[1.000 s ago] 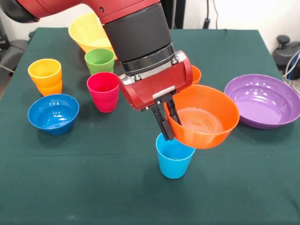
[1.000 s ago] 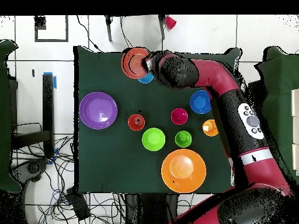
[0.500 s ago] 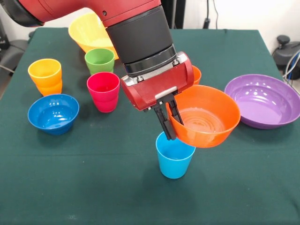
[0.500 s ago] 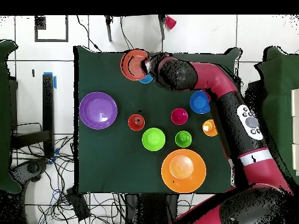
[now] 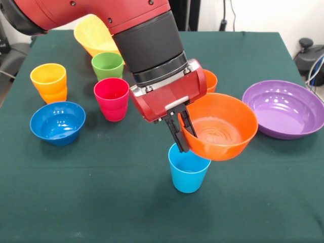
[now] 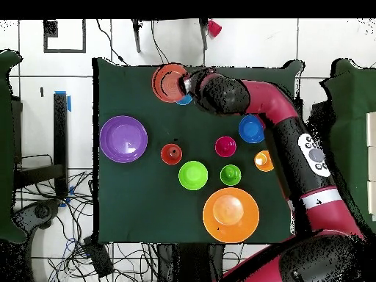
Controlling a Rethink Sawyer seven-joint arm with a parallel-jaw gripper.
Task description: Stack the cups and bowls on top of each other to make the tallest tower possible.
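Beside the light blue cup (image 5: 188, 174), we see fingers (image 5: 181, 132) gripping the orange bowl (image 5: 219, 126) rim; purple bowl (image 5: 284, 108) right, magenta cup (image 5: 112, 98) left, bare tabletop (image 5: 101, 202) in front.

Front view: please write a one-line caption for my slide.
Gripper holds the orange bowl by its rim beside and above the light blue cup.

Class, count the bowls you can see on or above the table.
5: orange bowl in the gripper, purple bowl, blue bowl, yellow bowl behind the arm, light green bowl seen only from overhead.
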